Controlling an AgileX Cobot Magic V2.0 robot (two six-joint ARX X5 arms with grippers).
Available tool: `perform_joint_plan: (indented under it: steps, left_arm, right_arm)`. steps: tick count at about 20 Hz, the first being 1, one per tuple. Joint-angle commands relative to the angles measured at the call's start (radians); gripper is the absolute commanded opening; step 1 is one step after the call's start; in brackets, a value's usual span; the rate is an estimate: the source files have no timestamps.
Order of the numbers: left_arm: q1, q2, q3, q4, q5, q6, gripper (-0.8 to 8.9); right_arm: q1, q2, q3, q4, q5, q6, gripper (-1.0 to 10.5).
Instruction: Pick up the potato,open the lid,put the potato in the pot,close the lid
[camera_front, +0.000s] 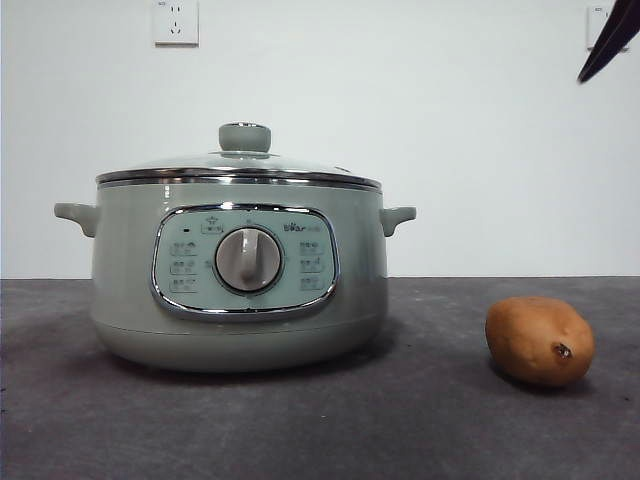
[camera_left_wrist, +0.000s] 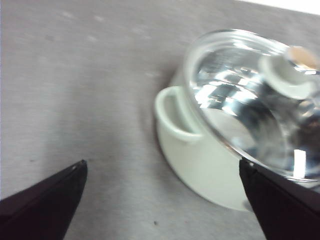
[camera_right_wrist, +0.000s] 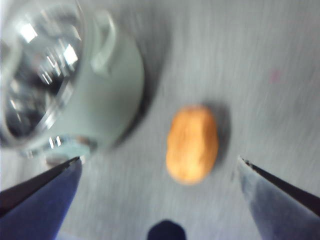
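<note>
The potato (camera_front: 540, 341) lies on the table (camera_front: 420, 420), beside the pot (camera_front: 238, 270) with its lid (camera_front: 240, 165) on. Both the right gripper (camera_right_wrist: 160, 162) and left gripper (camera_left_wrist: 162, 167) hover, jaws spread, empty.

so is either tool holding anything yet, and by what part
Nothing is held. The left tool is open above the table beside the pot; the right tool is open above the potato, not touching it.
</note>
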Motion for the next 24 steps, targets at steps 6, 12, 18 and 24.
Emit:
perform_joint_plan:
  steps: [6, 12, 18, 24]
  left_arm:
    - [0.003, 0.183, 0.164, -0.155, 0.037, 0.071, 5.97]
    - [0.000, 0.242, 0.167, -0.171, 0.167, 0.084, 5.97]
    - [0.000, 0.253, 0.167, -0.178, 0.166, 0.084, 5.97]
    - [-0.005, 0.253, 0.167, -0.181, 0.166, 0.084, 5.97]
  right_arm:
    - [0.181, 0.299, 0.154, -0.116, 0.183, 0.003, 7.5]
    - [0.288, 0.484, 0.195, -0.102, 0.301, 0.004, 7.5]
    - [0.301, 0.591, 0.195, -0.012, 0.335, -0.001, 7.5]
    - [0.315, 0.690, 0.195, 0.014, 0.373, -0.001, 6.5]
